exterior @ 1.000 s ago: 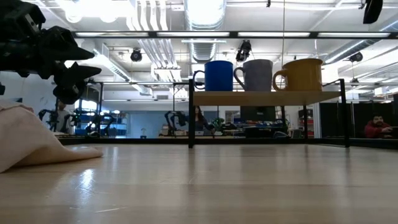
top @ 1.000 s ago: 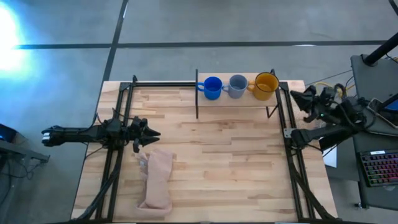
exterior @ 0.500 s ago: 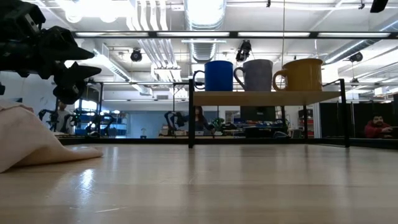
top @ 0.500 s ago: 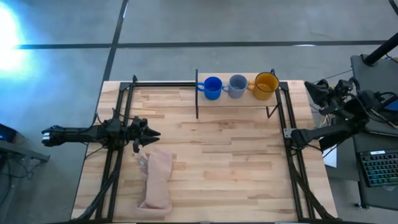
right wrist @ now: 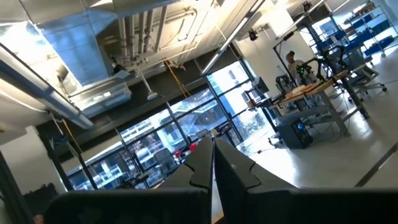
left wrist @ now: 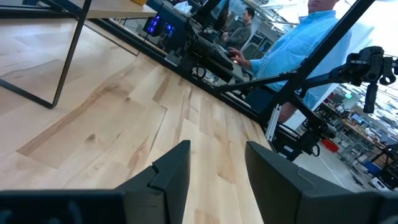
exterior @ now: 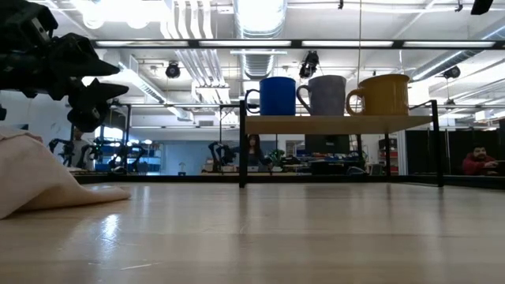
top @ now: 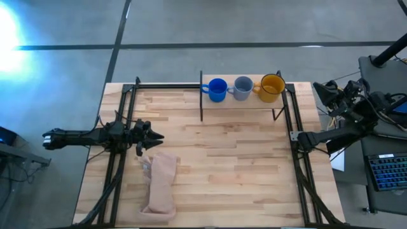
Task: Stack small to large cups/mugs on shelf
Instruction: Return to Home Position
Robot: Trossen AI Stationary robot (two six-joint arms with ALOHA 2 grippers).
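Three mugs stand upright in a row on the shelf [top: 251,105] at the table's far edge: a bright blue mug [top: 217,90], a grey-blue mug [top: 243,88] and a yellow-orange mug [top: 272,87]. They show in the low view too, the blue mug [exterior: 277,96], the grey-blue mug [exterior: 327,95] and the yellow-orange mug [exterior: 386,95]. My left gripper [top: 158,136] is open and empty above the table's left side, next to a pinkish-beige cloth [top: 160,183]. My right gripper [top: 316,88] is shut and empty, raised beyond the table's right edge.
The pinkish-beige cloth lies crumpled at the near left, also in the low view [exterior: 39,181]. Black frame rails [top: 296,137] run along both sides of the table. A person in a blue shirt [left wrist: 292,53] is beyond the table. Bare wood lies in the middle [top: 235,165].
My right gripper has drawn back from the shelf toward the table's right edge and beyond it, and has tipped upward. The mugs have stayed where they were.
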